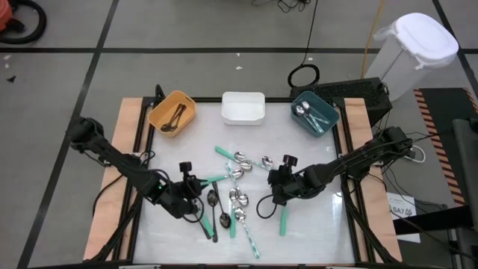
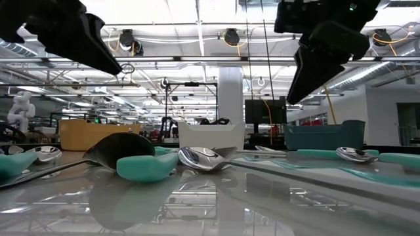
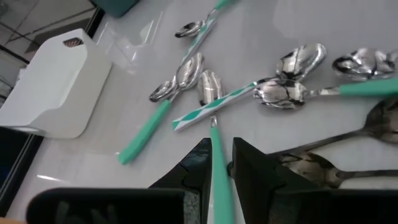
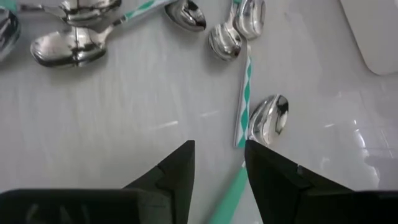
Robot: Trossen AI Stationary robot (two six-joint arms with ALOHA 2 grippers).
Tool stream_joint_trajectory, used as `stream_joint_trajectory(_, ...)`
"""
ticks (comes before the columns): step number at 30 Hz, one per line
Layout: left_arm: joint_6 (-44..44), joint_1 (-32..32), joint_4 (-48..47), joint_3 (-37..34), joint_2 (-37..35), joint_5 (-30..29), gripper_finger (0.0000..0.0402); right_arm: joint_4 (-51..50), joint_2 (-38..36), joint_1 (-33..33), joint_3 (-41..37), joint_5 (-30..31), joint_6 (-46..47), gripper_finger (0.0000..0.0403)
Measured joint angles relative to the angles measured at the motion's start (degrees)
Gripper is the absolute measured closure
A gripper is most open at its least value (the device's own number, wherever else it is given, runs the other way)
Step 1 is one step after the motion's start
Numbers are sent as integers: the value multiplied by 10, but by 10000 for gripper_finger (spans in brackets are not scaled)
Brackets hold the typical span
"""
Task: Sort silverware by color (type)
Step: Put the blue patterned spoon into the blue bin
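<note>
The left hand [image 3: 221, 171] hovers slightly open and empty above the mint-green handle of a spoon [image 3: 211, 118], whose shiny bowl lies on the worktop [image 1: 314, 224] just ahead of the fingers. The right hand [image 4: 219, 168] hovers low over the worktop's middle with its fingers partly apart and holding nothing; a mint-green handle [image 4: 227, 199] shows beneath the gap. Between and beyond both hands the remaining silverware [image 1: 239, 187] lies scattered, black, green and striped handles mixed. Along the far edge stand an orange bin [image 1: 172, 112] with dark-handled spoons, a white bin [image 1: 243, 107], and a teal bin [image 1: 314, 112] with spoons inside.
</note>
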Motion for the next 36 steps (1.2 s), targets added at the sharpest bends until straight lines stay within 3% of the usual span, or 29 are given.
stream_joint_trajectory(10, 67, 16, 70, 0, 67, 3, 334, 45, 0, -1, 0, 1, -52, 268)
stream_joint_trajectory(22, 208, 114, 196, 0, 86, 174, 334, 31, 0, 22, -57, 1, -88, 268)
stream_joint_trajectory(27, 231, 176, 210, -2, 86, 263, 334, 40, 1, 11, -61, 31, -122, 268)
stream_joint_trajectory(36, 221, 238, 293, -103, 75, 285, 334, 73, 1, -14, -61, 24, -183, 268)
